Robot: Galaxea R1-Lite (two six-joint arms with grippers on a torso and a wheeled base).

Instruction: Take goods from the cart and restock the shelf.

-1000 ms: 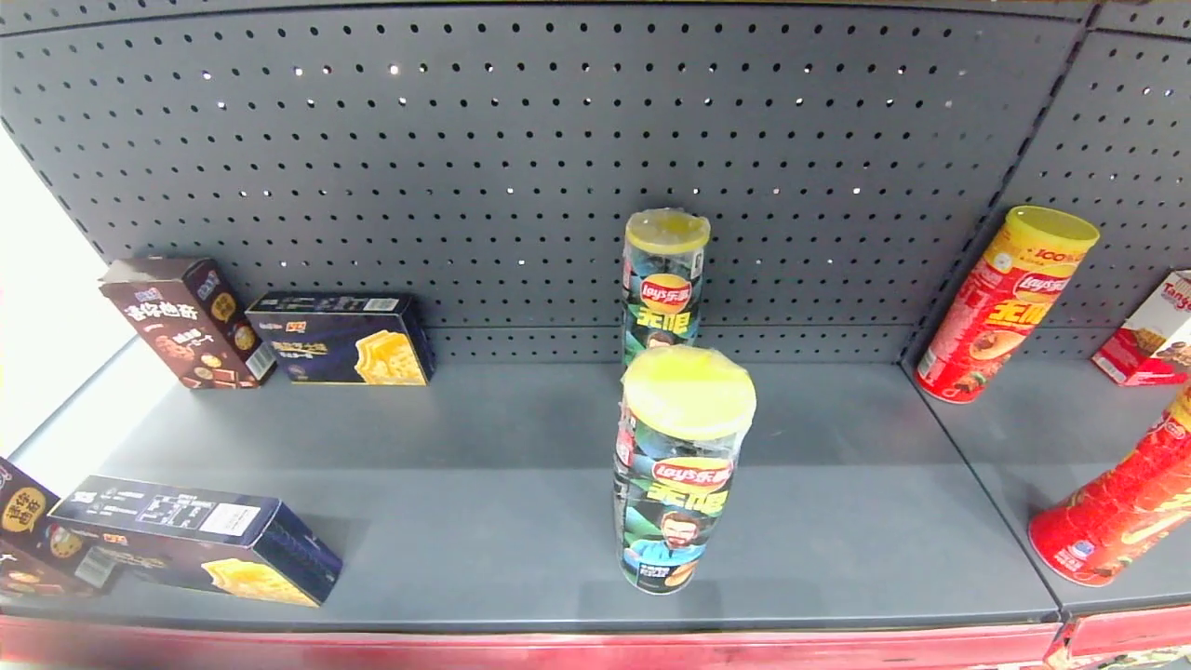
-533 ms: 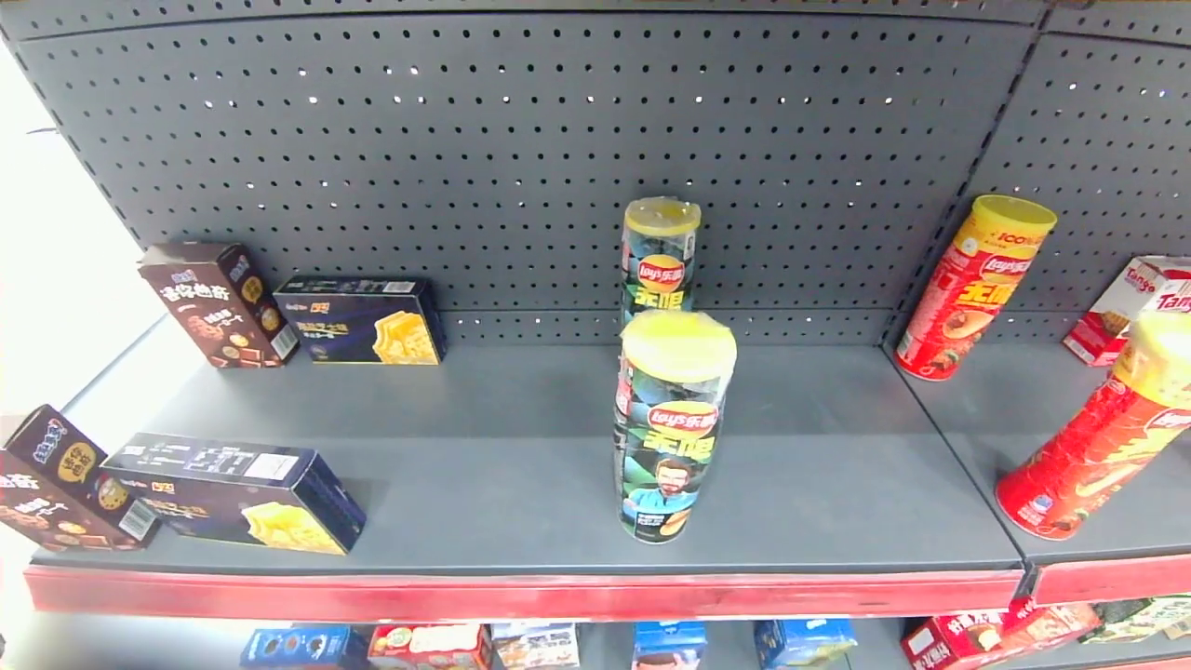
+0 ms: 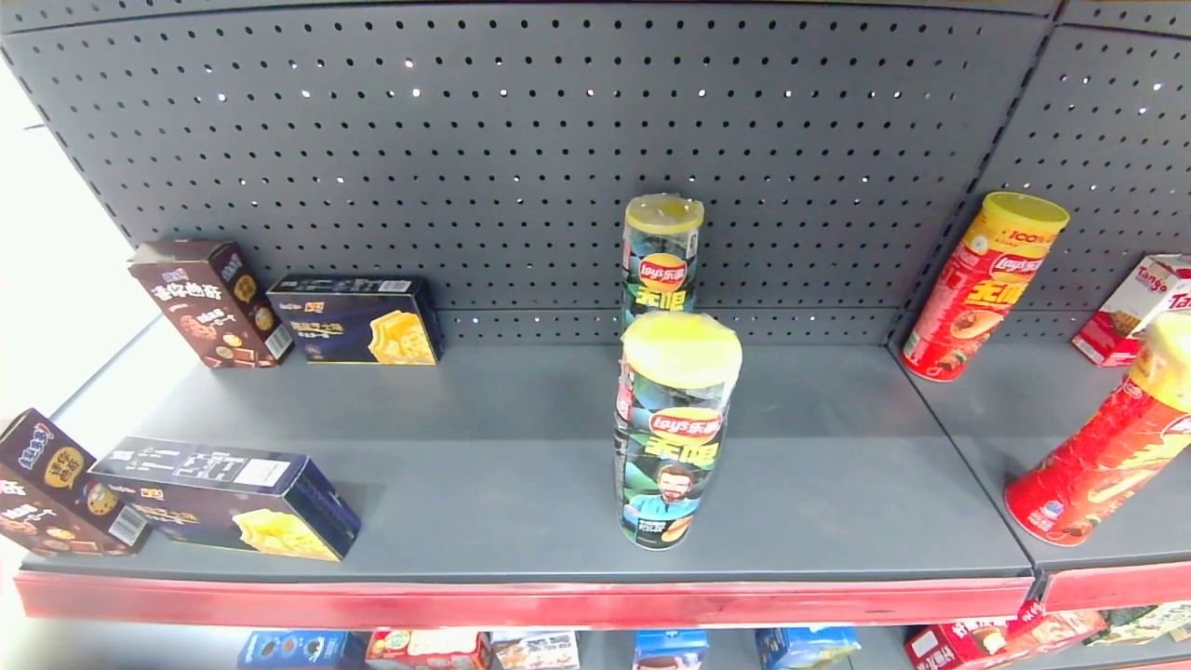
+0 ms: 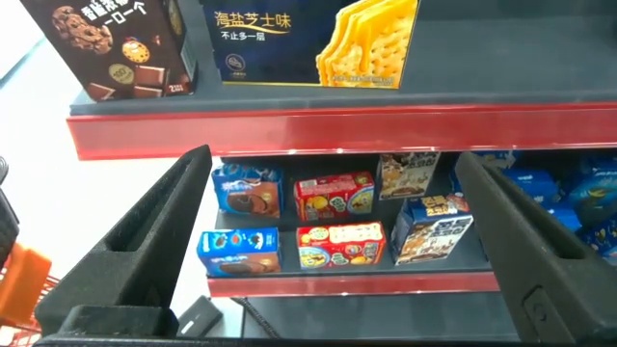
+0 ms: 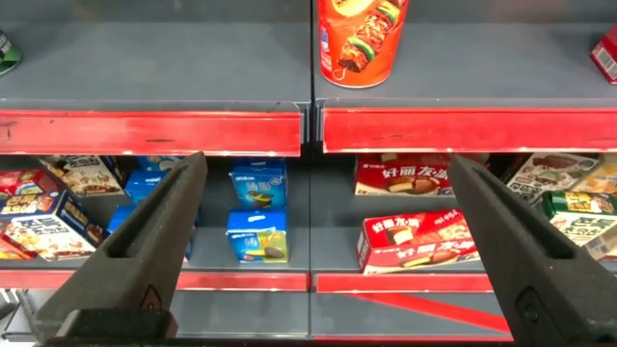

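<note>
Grey pegboard shelf (image 3: 465, 465) holds two green chip cans (image 3: 677, 428) (image 3: 662, 256), two red cans (image 3: 986, 284) (image 3: 1107, 456), two brown boxes (image 3: 209, 302) (image 3: 51, 484), two navy boxes (image 3: 354, 319) (image 3: 228, 498). Left tool (image 4: 333, 159) and right tool (image 5: 328, 162) gape, empty.

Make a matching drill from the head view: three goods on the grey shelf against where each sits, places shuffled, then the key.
Things:
1. rear green chips can
2. front blue cracker box
3. white-and-red box

Places:
A. left side, near the front edge of the shelf
B. right-hand bay, at the back
C. mid-shelf, by the pegboard, behind another green can

Pairs: 1-C, 2-A, 3-B
</note>
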